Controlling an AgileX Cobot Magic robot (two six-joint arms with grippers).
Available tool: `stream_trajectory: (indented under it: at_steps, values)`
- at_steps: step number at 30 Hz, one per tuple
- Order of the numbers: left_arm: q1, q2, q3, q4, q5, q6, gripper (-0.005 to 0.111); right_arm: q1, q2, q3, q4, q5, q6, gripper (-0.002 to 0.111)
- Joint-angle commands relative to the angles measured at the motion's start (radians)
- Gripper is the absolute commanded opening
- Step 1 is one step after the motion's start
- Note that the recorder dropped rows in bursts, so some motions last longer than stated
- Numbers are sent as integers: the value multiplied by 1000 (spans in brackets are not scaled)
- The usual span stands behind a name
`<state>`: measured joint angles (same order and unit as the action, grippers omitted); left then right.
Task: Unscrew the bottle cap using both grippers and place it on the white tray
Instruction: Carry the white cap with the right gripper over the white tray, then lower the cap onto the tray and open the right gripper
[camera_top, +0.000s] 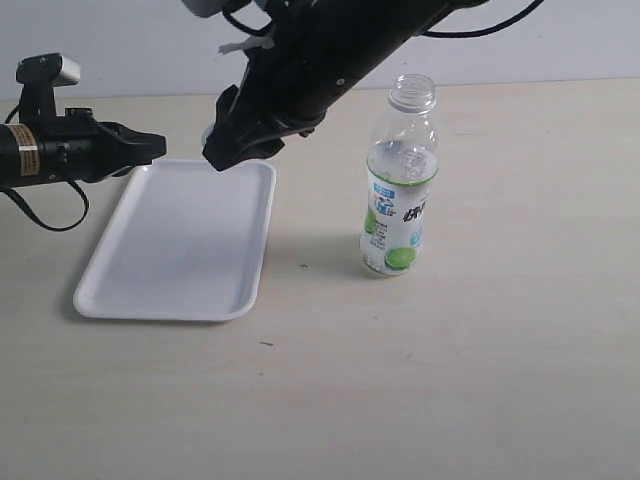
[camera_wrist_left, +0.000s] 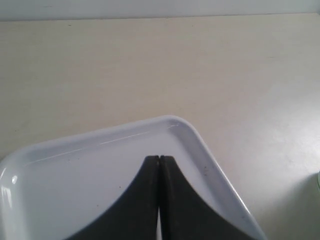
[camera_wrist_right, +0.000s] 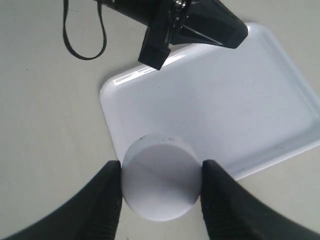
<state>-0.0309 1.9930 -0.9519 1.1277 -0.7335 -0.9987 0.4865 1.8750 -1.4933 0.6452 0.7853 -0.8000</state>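
Black left gripper (camera_top: 150, 145), fingers shut on nothing, hangs level at the white tray's (camera_top: 180, 260) far left corner. Right gripper (camera_top: 228, 148) reaches across, tilted down over the tray's far rim, jaws part-open and pinching the bottle cap (camera_wrist_right: 161, 182) by its sides; it should move inboard and low over bare tray before release, or the cap may roll off. The bottle (camera_top: 400, 200) stands uncapped, well right of the tray.

Clamped between the right gripper's (camera_wrist_right: 160, 172) two black fingers (camera_wrist_right: 107, 200): the bottle cap (camera_wrist_right: 160, 182), round white face toward the camera. Just beyond the fingertips, a corner of the white tray (camera_wrist_right: 240, 110). Farther ahead, over the tray's far edge, the left gripper (camera_wrist_right: 239, 34), with a looped black cable (camera_wrist_right: 82, 40) beside it.
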Motion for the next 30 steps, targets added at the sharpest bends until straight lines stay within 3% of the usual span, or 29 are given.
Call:
stream_trajectory:
  at_steps: [1, 8, 14, 19, 22, 24, 27, 30]
  values:
    - [2, -12, 8, -9, 2, 5, 0, 60, 71, -21, -103, -68, 47, 0]
    - [2, -12, 8, -9, 2, 5, 0, 119, 186, -137, -358, -70, 331, 0]
    - [2, -12, 8, -19, -47, 0, 0, 119, 254, -183, -394, -59, 360, 0]
    - [24, -12, 8, -35, -172, -31, 0, 119, 298, -208, -381, -69, 372, 0]
    - [61, -12, 11, -35, -179, -54, 0, 119, 319, -212, -383, -82, 386, 0]
    - [103, -12, 25, -37, -242, -58, 0, 119, 328, -212, -383, -59, 406, 0]
    - [179, -12, 72, -37, -446, -52, 0, 119, 339, -212, -383, -29, 431, 0]
    - [221, -12, 100, -29, -488, -44, 0, 119, 376, -221, -372, -26, 436, 0]
